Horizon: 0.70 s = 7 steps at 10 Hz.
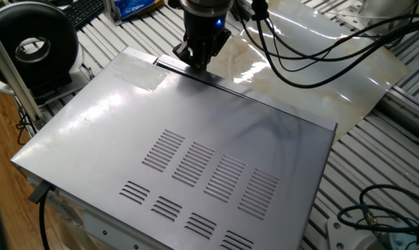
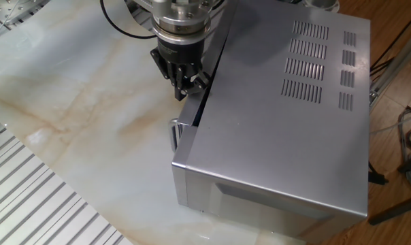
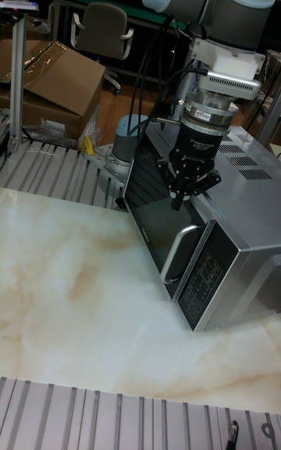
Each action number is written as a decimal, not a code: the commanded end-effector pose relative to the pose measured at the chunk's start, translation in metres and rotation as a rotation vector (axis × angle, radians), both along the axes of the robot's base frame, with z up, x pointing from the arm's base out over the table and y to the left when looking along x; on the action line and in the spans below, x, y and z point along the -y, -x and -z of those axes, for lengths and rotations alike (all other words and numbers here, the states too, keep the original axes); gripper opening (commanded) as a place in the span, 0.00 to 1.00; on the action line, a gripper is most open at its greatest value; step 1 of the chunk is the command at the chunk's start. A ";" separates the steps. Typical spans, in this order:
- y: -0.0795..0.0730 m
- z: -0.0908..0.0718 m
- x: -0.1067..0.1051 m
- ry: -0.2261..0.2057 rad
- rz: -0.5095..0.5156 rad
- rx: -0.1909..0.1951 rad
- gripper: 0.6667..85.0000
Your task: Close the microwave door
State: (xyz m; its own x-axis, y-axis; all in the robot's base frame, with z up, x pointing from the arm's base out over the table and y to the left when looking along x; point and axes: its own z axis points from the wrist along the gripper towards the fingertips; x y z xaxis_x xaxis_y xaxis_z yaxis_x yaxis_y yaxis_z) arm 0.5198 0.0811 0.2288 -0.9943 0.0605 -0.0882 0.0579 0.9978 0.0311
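The microwave (image 1: 195,153) is a large silver-grey box with slanted vent slots on top, also seen from the other side (image 2: 280,122) and from the front (image 3: 250,216). Its microwave door (image 3: 152,196), glossy black with a silver handle (image 3: 181,251), stands almost against the body, and a thin dark gap (image 2: 196,109) still shows along its top edge (image 1: 195,71). My gripper (image 2: 184,87) points down with its fingers together, pressing on the door's outer face near the top edge (image 3: 186,194). Nothing is held between the fingers.
A beige marbled sheet (image 2: 76,116) covers the table in front of the door. A round black fan (image 1: 35,46) stands left of the microwave and a keyboard (image 1: 81,10) lies behind it. Cables (image 1: 313,48) trail from the arm. A cardboard box (image 3: 55,83) and a chair (image 3: 101,32) stand beyond the table.
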 end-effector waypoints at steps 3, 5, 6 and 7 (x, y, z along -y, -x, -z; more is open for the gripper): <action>0.000 -0.001 0.002 0.002 0.031 0.002 0.00; 0.000 0.000 0.005 0.008 0.020 0.002 0.00; -0.003 0.002 0.013 0.005 -0.014 0.010 0.00; -0.004 0.004 0.014 -0.012 -0.019 0.015 0.00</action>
State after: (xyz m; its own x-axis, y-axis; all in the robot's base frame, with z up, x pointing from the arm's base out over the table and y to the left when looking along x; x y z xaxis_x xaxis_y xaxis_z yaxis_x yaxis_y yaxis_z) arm 0.5209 0.0714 0.2267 -0.9935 0.0643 -0.0936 0.0627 0.9978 0.0200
